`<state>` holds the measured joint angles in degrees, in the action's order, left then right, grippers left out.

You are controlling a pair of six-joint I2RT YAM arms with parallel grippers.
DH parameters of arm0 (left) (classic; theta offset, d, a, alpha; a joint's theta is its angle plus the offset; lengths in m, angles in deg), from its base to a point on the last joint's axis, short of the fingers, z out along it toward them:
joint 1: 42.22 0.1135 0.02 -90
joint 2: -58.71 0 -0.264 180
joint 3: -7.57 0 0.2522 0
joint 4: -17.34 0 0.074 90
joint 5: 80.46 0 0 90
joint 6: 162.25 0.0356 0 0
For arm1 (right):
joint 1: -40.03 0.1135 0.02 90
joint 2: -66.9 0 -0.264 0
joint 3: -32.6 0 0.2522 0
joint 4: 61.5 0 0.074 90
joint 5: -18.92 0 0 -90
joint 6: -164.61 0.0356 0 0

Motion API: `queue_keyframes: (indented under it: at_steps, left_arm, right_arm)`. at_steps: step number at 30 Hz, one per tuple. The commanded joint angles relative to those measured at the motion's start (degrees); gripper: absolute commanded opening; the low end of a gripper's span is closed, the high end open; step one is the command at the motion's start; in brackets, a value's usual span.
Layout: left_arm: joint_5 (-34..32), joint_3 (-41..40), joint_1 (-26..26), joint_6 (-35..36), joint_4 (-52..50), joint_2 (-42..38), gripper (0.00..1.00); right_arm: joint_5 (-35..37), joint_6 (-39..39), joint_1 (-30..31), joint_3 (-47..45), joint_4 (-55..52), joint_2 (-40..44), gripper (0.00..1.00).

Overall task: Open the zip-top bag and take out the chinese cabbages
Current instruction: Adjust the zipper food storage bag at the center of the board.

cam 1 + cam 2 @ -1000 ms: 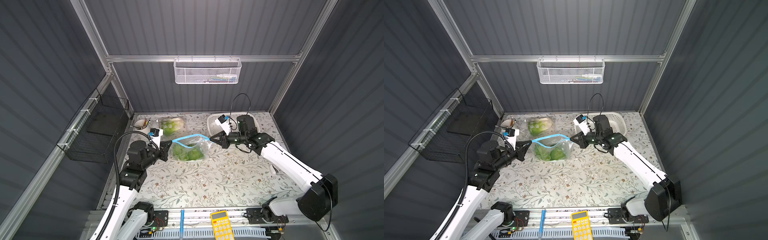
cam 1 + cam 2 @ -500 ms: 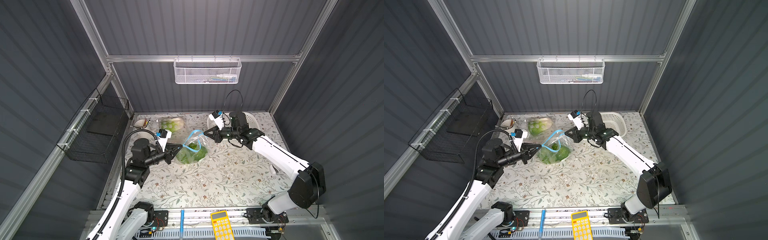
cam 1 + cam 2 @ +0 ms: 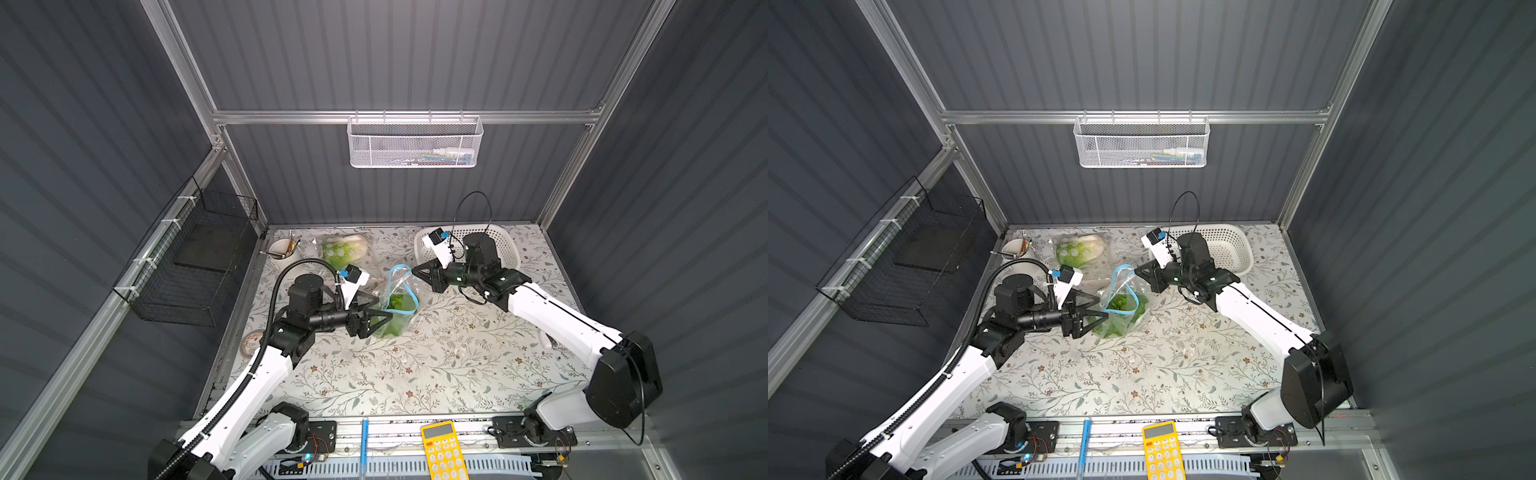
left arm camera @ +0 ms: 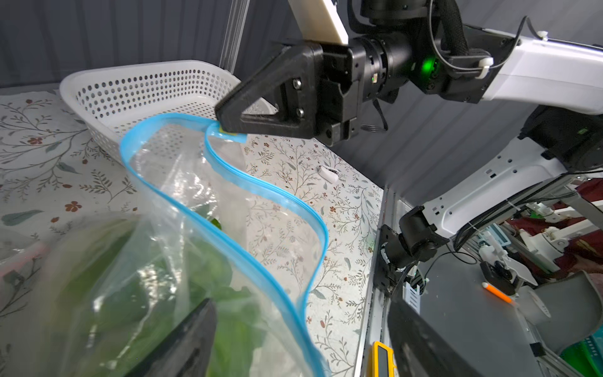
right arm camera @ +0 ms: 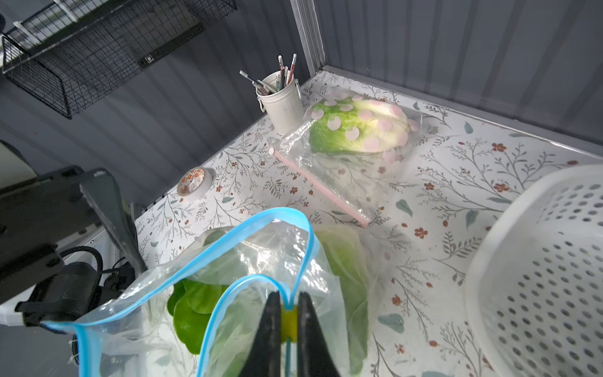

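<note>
Clear plastic with a blue seal, the zip-top bag stands in the middle of the table with its mouth gaping. The chinese cabbages sit low inside it, green leaves pressed against the film. The right fingers are clamped together on the yellow tab at one end of the seal. They hold that corner up off the table, which I judge is what keeps the mouth lifted and open. The left fingers are spread wide apart and grip nothing. They sit up at the bag's mouth, above the leaves, and that looks like readiness to reach in. No cabbage is out yet. A second bag with a pink seal lies flat further back, and a white basket stands behind the right arm, a likely drop place
</note>
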<state>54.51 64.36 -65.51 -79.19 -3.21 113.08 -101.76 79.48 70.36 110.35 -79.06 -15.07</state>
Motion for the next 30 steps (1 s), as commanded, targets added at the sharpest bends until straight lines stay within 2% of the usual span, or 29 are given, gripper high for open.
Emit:
queue_keyframes:
  at_steps: [1,7,11,12,18,24,26,30]
  left_arm:
    - [-3.5,2.4,0.0,3.3,-3.6,-1.9,0.86]
    - [-7.7,2.8,0.1,4.1,-5.2,-2.7,0.88]
    - [-13.6,3.2,0.1,3.8,-6.7,-2.1,0.88]
    - [-14.9,3.4,0.1,3.9,-7.2,-1.6,0.88]
    - [-19.2,6.0,0.1,3.4,-10.9,3.4,0.86]
    - [-22.1,7.3,0.1,2.0,-12.7,7.6,0.85]
    - [-22.0,7.4,0.1,1.8,-12.5,8.1,0.85]
    - [-23.0,7.4,0.1,1.4,-12.5,8.7,0.85]
  right_arm:
    - [2.5,-1.6,-0.4,-3.2,2.4,3.7,0.0]
    - [6.4,-2.1,-1.1,-9.7,1.9,8.5,0.0]
    - [10.8,-1.3,-1.7,-13.6,-0.2,11.1,0.0]
    - [13.5,-0.6,-1.8,-14.2,-0.9,11.5,0.0]
    - [18.5,2.5,-2.4,-19.9,-1.8,15.0,0.0]
    - [25.7,1.8,-4.1,-23.1,-5.1,18.8,0.01]
    - [25.9,1.6,-4.9,-23.7,-5.9,20.3,0.12]
    - [25.7,2.1,-5.7,-24.7,-8.0,22.8,0.26]
